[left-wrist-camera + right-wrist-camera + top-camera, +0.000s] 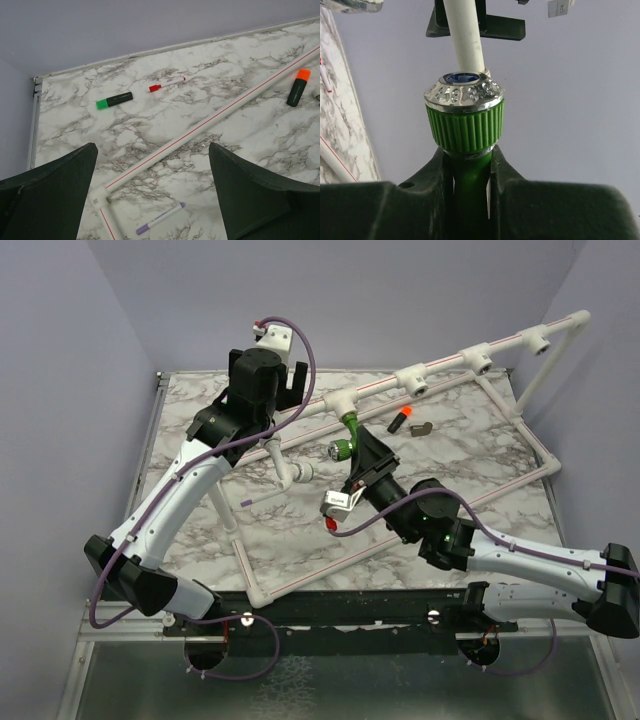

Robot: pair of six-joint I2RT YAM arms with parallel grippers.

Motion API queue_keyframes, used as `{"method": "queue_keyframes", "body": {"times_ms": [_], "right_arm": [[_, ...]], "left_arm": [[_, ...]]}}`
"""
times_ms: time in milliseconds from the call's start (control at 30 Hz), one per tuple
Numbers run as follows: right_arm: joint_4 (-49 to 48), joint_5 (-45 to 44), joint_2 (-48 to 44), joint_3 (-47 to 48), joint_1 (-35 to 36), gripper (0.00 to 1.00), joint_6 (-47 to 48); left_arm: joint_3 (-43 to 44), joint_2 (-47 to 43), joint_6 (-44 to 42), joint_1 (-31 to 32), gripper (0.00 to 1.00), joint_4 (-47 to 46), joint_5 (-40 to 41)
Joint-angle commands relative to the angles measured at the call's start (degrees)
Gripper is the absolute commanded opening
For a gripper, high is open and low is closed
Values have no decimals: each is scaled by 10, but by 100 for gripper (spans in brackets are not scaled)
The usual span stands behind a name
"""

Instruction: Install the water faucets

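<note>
**A:** Starting on the left, what is that arm doing?

**B:** The left gripper (152,146) stands wide with nothing in it, above the marble table (225,65) and the long white pipe (210,120).

**A:** And the faucet?

**B:** It's mid-table. The right gripper (470,165) pinches the green faucet (465,127) by its stem, and the plain green end points toward the tee socket (338,400). I cannot tell whether it has seated.

**A:** Any advice?

**B:** I'd line the plain end's axis up with the socket before pushing. The grip should be firm so the stem can't swivel. The idle left gripper could steady the pipe.
</note>
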State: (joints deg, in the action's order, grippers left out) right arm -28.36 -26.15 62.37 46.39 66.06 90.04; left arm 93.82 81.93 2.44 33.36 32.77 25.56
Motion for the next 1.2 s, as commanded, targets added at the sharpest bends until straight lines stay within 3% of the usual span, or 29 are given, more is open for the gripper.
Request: {"method": "queue_keyframes", "body": {"times_ms": [0, 233, 567, 800, 1167], "right_arm": [[-36, -26, 4, -15, 5, 1, -79], [-83, -47, 0, -14, 11, 1, -237], [-48, -83, -7, 7, 12, 0, -636], [-50, -114, -4, 3, 12, 1, -824], [-59, -200, 6, -19, 12, 0, -1194]], "left_arm": [[-2, 8, -4, 10, 94, 17, -7], [-1, 12, -5, 10, 94, 17, -6], [2, 10, -4, 10, 94, 18, -7], [1, 5, -2, 10, 94, 18, -7], [3, -6, 3, 11, 94, 17, -2]]}}
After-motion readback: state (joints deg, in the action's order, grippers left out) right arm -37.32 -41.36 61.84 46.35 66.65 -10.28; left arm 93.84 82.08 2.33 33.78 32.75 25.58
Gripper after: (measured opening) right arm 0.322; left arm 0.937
